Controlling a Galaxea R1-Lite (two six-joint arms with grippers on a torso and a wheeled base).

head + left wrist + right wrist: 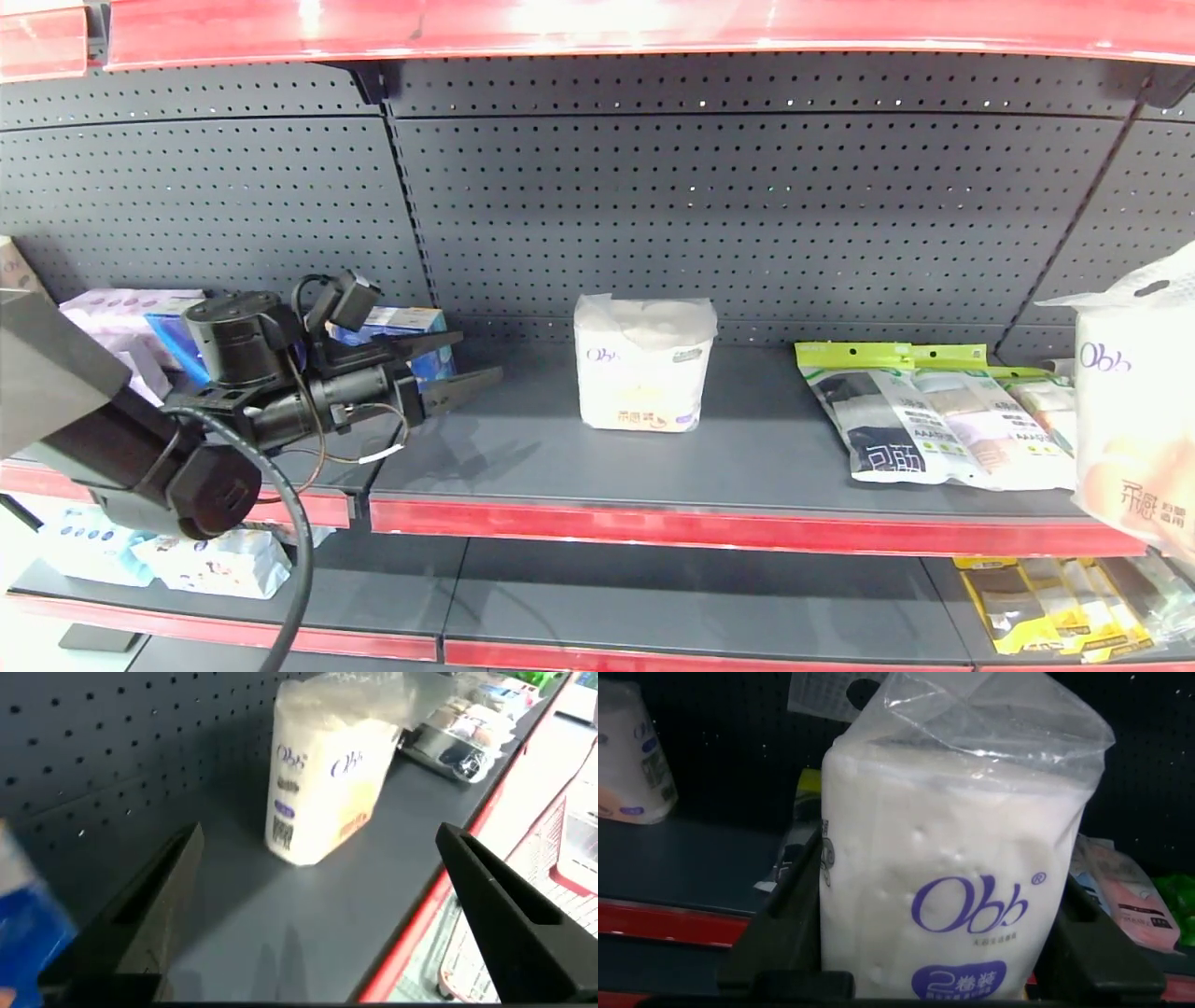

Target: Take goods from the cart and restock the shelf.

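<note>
A white tissue pack (pixel 644 364) stands upright at the middle of the dark shelf (pixel 747 448); it is also the pack (pixel 322 775) in the left wrist view and the pack (pixel 631 756) far off in the right wrist view. My left gripper (pixel 478 358) hovers over the shelf to the left of it, open and holding nothing, with both fingers (pixel 140 915) spread wide. A second white tissue pack (pixel 952 887) sits between the fingers of my right gripper (pixel 938 938), which is shut on it. That held pack (pixel 1134 401) hangs at the far right, in front of the shelf edge.
Flat green-topped packets (pixel 934 411) lie on the shelf's right part. A blue box (pixel 401 327) and lilac packs (pixel 121 313) crowd the left end behind my left arm. The red shelf lip (pixel 728 527) runs along the front. Bare shelf lies either side of the standing pack.
</note>
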